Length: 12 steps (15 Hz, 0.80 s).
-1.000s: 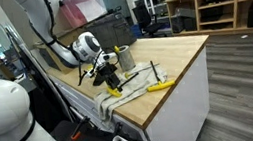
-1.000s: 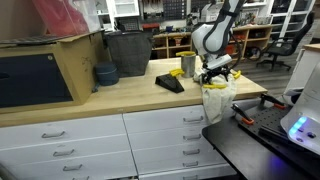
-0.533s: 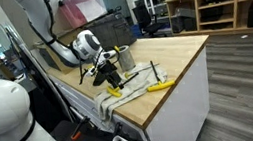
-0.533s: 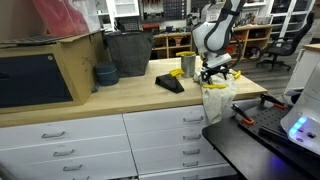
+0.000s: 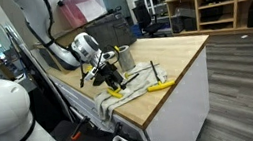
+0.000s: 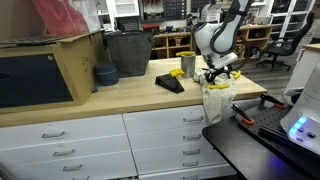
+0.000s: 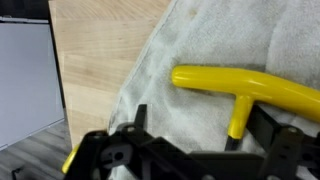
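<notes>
A yellow T-handle tool (image 7: 240, 88) lies on a white towel (image 7: 200, 40) spread over the wooden countertop (image 7: 100, 50). My gripper (image 7: 200, 130) hangs just above the towel with its jaws wide apart. The tool's shaft points down between the two black fingers (image 7: 139, 120), closer to the right-hand one. Nothing is gripped. In both exterior views the gripper (image 5: 111, 80) (image 6: 216, 75) hovers low over the towel (image 5: 136, 78) (image 6: 216, 98) near the counter's end, where the cloth drapes over the edge.
A second yellow tool (image 5: 157, 85) lies on the towel. A metal cup (image 5: 123, 57) stands behind the gripper. Further along the counter are a black wedge (image 6: 168, 83), a blue bowl (image 6: 105, 73), a dark bin (image 6: 128, 52) and a cardboard box (image 6: 45, 65).
The arm has shifted slightly over the towel. The jaws stay open with nothing in them.
</notes>
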{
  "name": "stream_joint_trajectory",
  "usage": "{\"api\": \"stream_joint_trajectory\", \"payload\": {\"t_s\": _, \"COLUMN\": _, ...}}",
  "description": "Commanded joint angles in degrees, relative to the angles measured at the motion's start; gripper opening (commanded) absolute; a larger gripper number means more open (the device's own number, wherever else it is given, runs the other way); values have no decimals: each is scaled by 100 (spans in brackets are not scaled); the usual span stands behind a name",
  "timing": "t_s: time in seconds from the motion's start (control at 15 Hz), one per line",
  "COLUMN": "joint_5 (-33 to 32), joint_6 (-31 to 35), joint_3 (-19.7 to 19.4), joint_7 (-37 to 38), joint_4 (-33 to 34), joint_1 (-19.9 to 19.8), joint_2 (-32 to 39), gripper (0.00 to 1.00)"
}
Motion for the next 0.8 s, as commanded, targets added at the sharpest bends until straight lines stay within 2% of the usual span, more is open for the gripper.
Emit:
{"api": "stream_joint_trajectory", "payload": {"t_s": 0.0, "joint_5": -184, "joint_6": -95, "joint_3": 4, "joint_7": -536, "joint_4": -313, "joint_1": -110, "joint_2": -224, "gripper": 100}}
{"api": "stream_joint_trajectory", "payload": {"t_s": 0.2, "joint_5": -184, "joint_6": 26, "joint_3": -36, "joint_7": -711, "joint_4": -372, "joint_1": -206, "joint_2": -288, "gripper": 100}}
{"api": "stream_joint_trajectory", "payload": {"t_s": 0.47, "joint_5": 124, "joint_6": 539, "joint_3": -48, "joint_7": -1023, "joint_4": -435, "joint_1": -477, "joint_2": -213, "gripper": 100}}
{"api": "stream_joint_trajectory", "payload": {"t_s": 0.73, "joint_5": 1037, "joint_6": 1274, "joint_3": -50, "joint_7": -1811, "joint_4": -583, "joint_1": -809, "joint_2": -99, "gripper": 100}}
